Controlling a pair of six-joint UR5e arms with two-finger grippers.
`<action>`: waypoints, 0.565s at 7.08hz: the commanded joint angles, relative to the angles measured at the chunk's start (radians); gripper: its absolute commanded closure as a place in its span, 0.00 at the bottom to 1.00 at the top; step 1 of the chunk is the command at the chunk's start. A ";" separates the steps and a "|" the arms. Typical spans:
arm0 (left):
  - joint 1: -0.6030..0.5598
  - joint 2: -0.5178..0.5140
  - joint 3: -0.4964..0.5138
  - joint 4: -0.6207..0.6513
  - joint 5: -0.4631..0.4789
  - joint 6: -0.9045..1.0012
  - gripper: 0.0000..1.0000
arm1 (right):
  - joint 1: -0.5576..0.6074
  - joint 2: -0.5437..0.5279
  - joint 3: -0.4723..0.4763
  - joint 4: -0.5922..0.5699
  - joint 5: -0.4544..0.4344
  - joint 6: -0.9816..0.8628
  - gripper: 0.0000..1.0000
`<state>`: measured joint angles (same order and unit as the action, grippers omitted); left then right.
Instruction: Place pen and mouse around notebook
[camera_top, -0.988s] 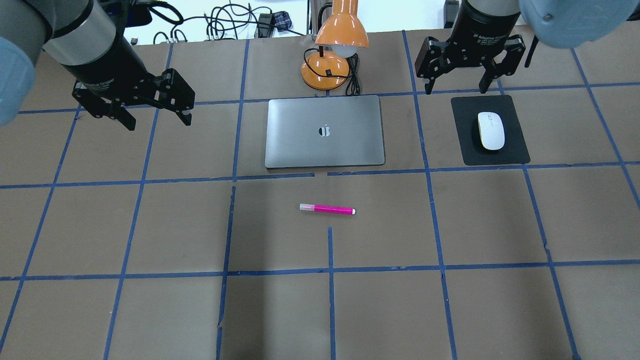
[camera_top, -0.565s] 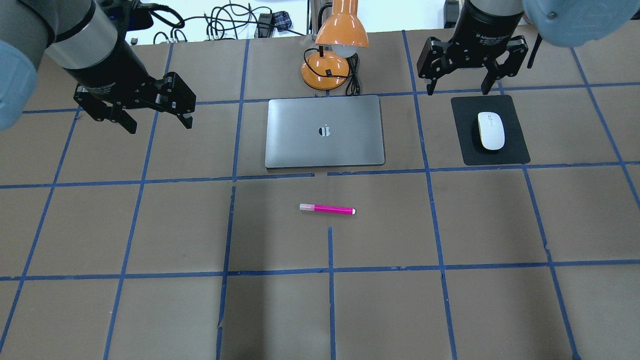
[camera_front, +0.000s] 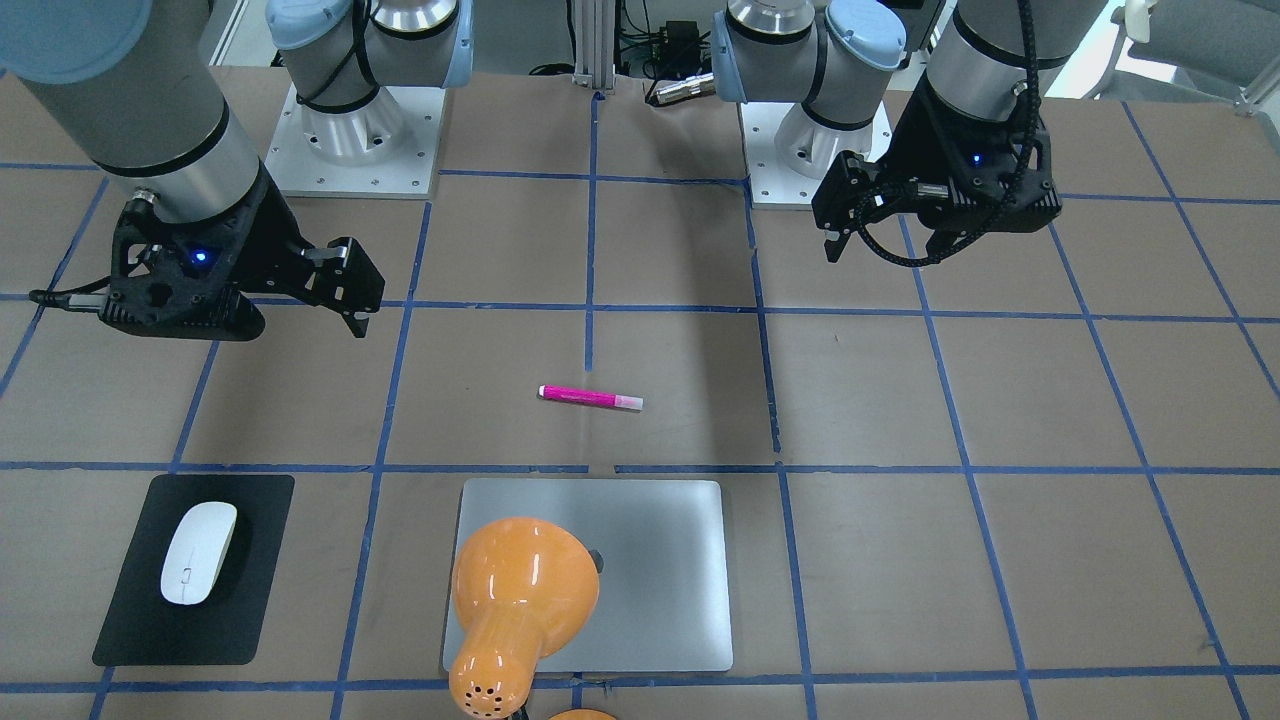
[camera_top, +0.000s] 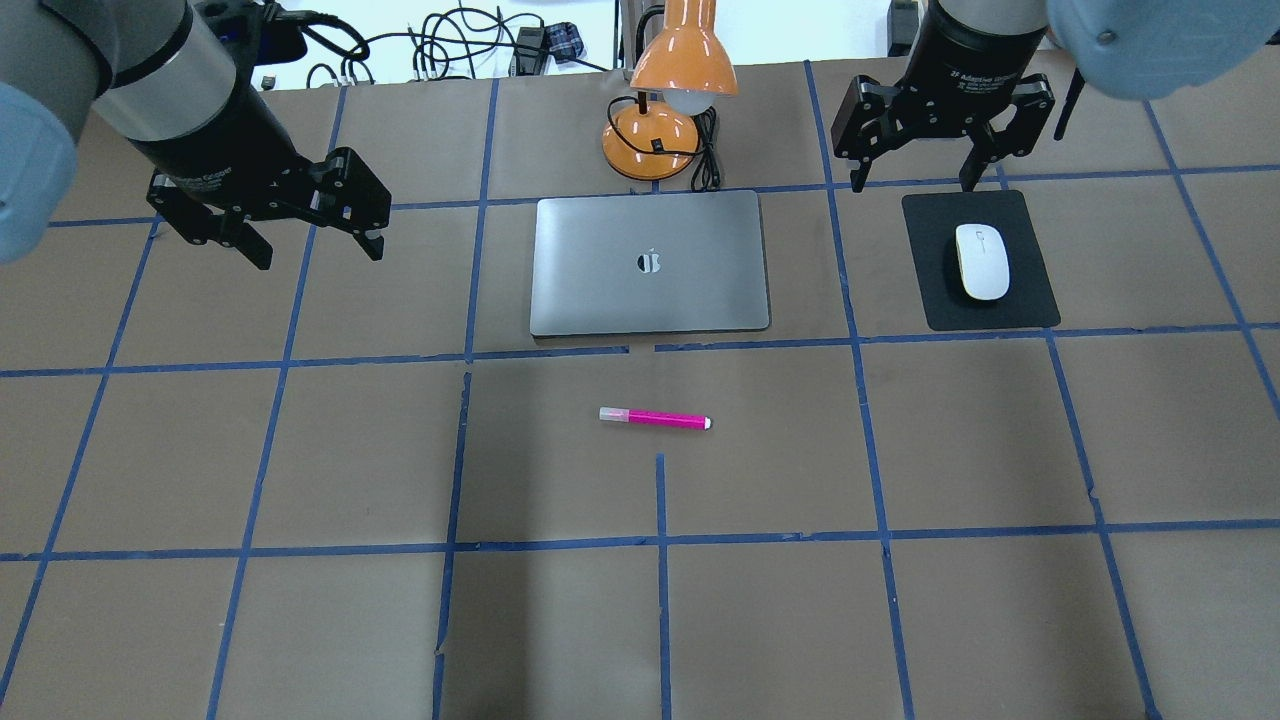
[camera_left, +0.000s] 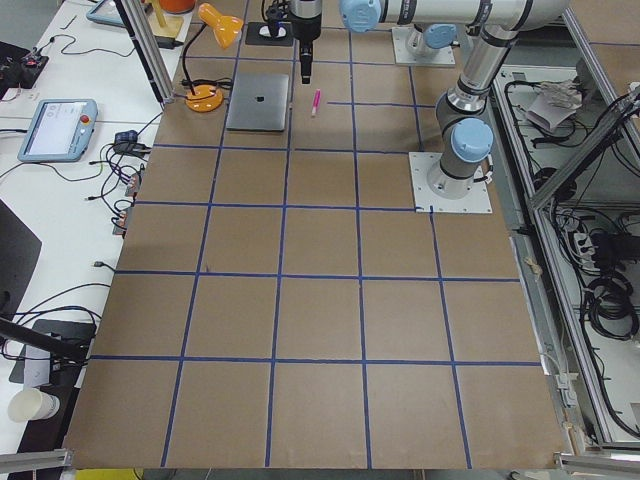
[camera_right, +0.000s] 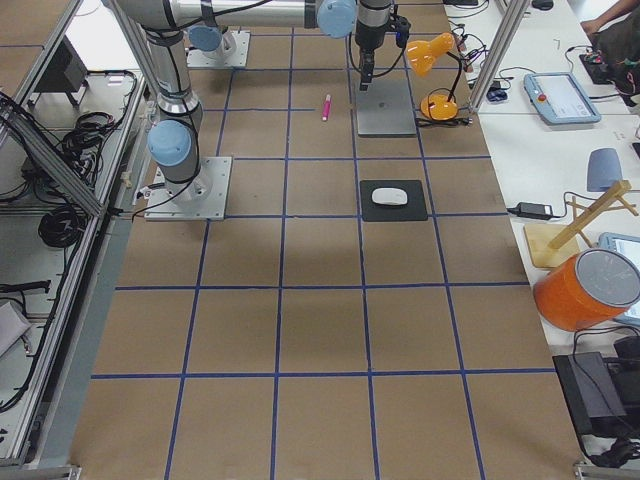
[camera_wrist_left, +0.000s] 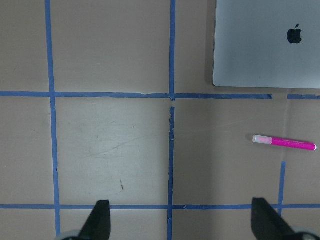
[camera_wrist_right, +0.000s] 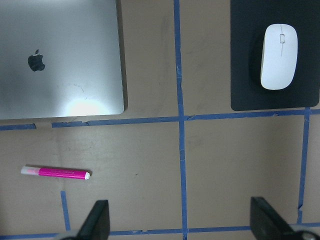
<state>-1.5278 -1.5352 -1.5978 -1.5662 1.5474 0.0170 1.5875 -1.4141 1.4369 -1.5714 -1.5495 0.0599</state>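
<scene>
1. Starting with the biggest thing at risk, the notebook (camera_top: 650, 262) lies closed and flat at the far middle of the bench (camera_top: 300, 620). An arm sweeping low across it could nudge it or scrape its lid.
2. Both grippers hang empty with jaws spread wide. The left gripper (camera_top: 318, 250) is well off to the notebook's left, and the right gripper (camera_top: 913, 183) is by the far edge of the mat. If both arms head for the middle at once, they could meet over the notebook.
3. The mouse (camera_top: 982, 261) rests on the mat, well to the notebook's right. Its smooth, rounded shell could slip out if the fingers close off-centre.
4. The pen (camera_top: 655, 418) lies crosswise on the bare bench, near the notebook's near edge but apart from it. It is slim and low, so the fingers could scrape the bench or roll the pen away instead of pinching it.
5. An orange lamp (camera_top: 655, 130) stands just behind the notebook, with its cord beside the base. That side is crowded, and a reach there risks a knock.
6. The black mat (camera_top: 940, 300) could drag along if the mouse is pushed rather than lifted.
</scene>
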 joint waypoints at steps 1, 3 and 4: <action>0.000 0.001 -0.002 0.000 0.000 0.000 0.00 | 0.003 0.000 0.000 -0.001 0.002 0.000 0.00; 0.000 0.001 -0.004 -0.006 0.000 -0.002 0.00 | 0.003 0.000 0.000 0.001 0.002 -0.002 0.00; 0.000 0.001 -0.004 -0.006 0.000 0.000 0.00 | 0.003 0.001 0.000 -0.001 0.000 -0.002 0.00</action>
<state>-1.5278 -1.5340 -1.6009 -1.5703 1.5478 0.0162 1.5906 -1.4141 1.4373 -1.5717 -1.5481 0.0588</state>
